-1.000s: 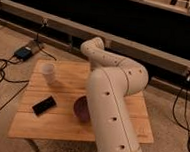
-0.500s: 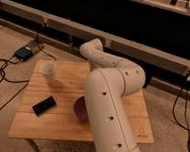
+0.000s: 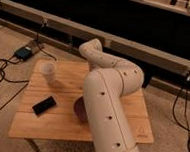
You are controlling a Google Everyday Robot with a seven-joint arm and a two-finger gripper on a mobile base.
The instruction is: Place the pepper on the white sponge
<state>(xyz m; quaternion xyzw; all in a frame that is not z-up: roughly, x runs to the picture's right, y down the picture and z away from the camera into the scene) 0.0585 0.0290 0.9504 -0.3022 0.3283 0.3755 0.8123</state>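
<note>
Much open tabletop (image 3: 59,121); fingers perhaps behind arm (image 3: 108,104)

Above the wooden table (image 3: 59,122), the robot's arm (image 3: 109,102) is cream-white, thick, rounded and dotted with small dark holes; the gripper is hidden behind it.

Translucent cup (image 3: 48,70), black phone (image 3: 44,105), purple bowl (image 3: 79,109) on wooden table (image 3: 59,125).
</note>
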